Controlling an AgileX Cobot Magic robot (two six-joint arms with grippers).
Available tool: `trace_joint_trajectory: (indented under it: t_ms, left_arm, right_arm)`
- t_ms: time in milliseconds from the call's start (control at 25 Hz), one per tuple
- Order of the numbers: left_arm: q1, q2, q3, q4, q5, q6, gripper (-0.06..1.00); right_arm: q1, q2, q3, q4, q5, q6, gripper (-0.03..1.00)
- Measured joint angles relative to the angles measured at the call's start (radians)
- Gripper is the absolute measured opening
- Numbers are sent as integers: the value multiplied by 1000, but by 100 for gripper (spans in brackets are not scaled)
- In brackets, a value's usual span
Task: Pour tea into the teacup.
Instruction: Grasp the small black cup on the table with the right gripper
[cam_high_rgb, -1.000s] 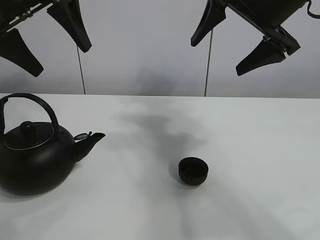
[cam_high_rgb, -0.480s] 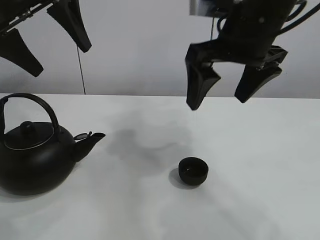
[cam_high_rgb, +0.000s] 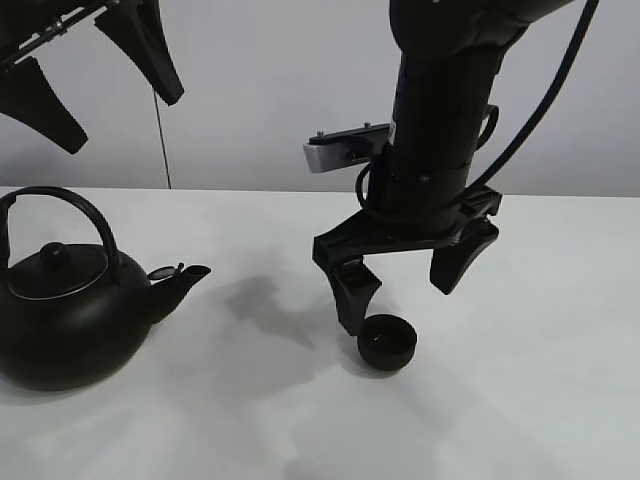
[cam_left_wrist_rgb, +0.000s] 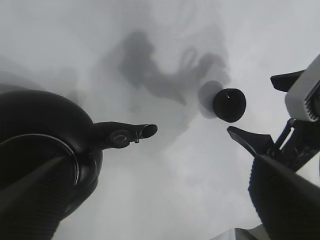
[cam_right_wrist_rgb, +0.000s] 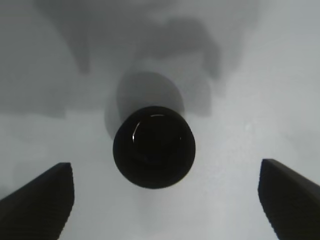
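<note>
The right gripper hangs low over the table with its 2 jaws spread wide, holding nothing. It points straight down at the teacup. In the right wrist view the cup sits centred between the 2 dark fingers, with bare table showing on either side of it, so neither finger touches it. In the exterior high view the finger nearer the kettle appears just beside the cup's rim (the overlap is one of viewpoint; the wrist view shows a gap).

The teacup stands upright on the white table, right of the middle, well apart from the kettle. Its inside is too dark to tell whether it holds anything.

The kettle rests at the left edge of the table, lid on, arched handle upright, and its spout aimed toward the cup.

The left gripper hangs high above the kettle, its jaws also wide apart and holding nothing, clear of the handle.
</note>
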Motion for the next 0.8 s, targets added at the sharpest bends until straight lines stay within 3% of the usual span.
trace_joint_trajectory:
  t_ms: [640, 720, 800]
  left_arm:
    - [0, 0, 0, 0, -1, -1, 69]
    - [0, 0, 0, -1, -1, -1, 69]
    - [0, 0, 0, -1, -1, -2, 69]
  right_arm:
    - [0, 110, 0, 24, -77, 0, 69]
    - [0, 124, 0, 26, -80, 0, 65]
    - [0, 137, 0, 26, -81, 0, 54]
